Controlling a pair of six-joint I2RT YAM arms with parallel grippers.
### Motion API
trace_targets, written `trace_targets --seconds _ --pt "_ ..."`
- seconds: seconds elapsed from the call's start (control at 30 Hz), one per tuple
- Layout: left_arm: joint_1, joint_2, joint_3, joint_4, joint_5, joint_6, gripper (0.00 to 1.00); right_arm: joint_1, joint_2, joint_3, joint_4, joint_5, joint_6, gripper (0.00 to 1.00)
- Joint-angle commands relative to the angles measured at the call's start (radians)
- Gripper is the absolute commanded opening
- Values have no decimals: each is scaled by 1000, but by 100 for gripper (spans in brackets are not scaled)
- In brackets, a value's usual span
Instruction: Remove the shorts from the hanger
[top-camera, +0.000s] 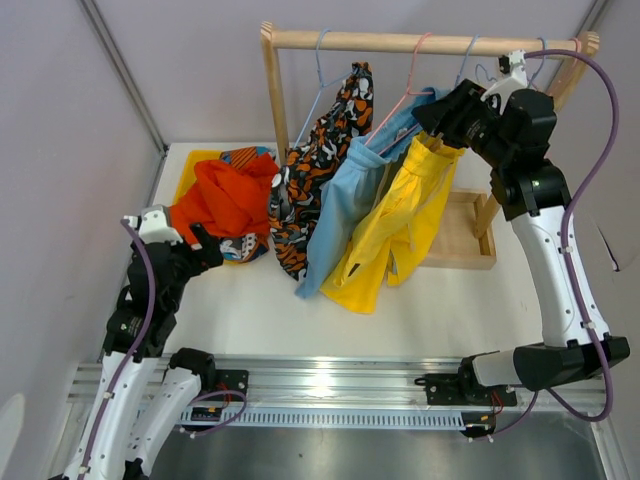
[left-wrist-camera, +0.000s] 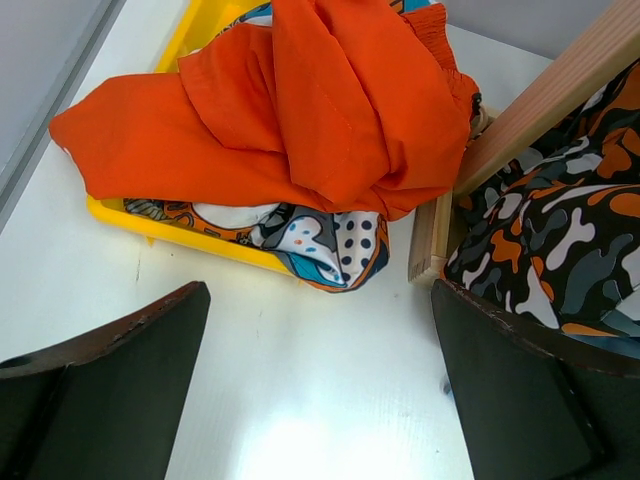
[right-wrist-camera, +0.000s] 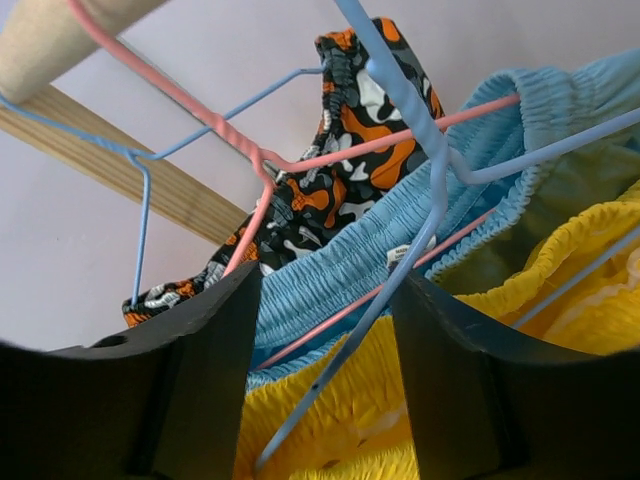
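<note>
Currently the pale wooden clothes rack (top-camera: 420, 42) carries three pairs on wire hangers: black-orange-white blotch-print shorts (top-camera: 320, 160), light blue shorts (top-camera: 345, 200) and yellow shorts (top-camera: 390, 240). Red-orange shorts (top-camera: 225, 195) lie heaped in the yellow plastic tray (left-wrist-camera: 150, 228). My right gripper (right-wrist-camera: 325, 300) sits at the yellow waistband, jaws straddling a thin blue wire hanger (right-wrist-camera: 400, 180); biting or not, I cannot tell. Left gripper (left-wrist-camera: 320, 295) hangs released beside the tray. Risk: clamping wire with cloth would drag hanger and neighbouring pair along.
</note>
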Motion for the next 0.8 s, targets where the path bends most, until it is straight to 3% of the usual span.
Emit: trace_targets --seconds 0.0,0.03,0.07,0.1,0.2,0.4,0.53,0.63,0.77 --pt "-6 1 -7 46 31 22 99 13 14 61 33 29 -16 55" --pt "-6 1 -9 46 31 22 99 15 20 72 31 29 -17 50" --pt "-6 3 -7 46 34 25 99 15 20 76 25 30 -17 32" --pt "-6 1 -10 51 36 25 99 16 22 81 22 33 -15 22" --pt "-6 -14 -9 68 108 41 99 16 5 90 2 47 -23 0" --pt "-53 0 83 108 309 38 99 15 -67 112 -35 61 -29 0" --pt "-182 85 285 146 415 38 99 16 -92 173 -68 53 -20 0" --pt "-326 165 385 197 485 65 99 16 -87 243 -100 47 -13 0" --pt "-634 349 572 200 380 131 99 18 -88 294 -130 36 10 0"
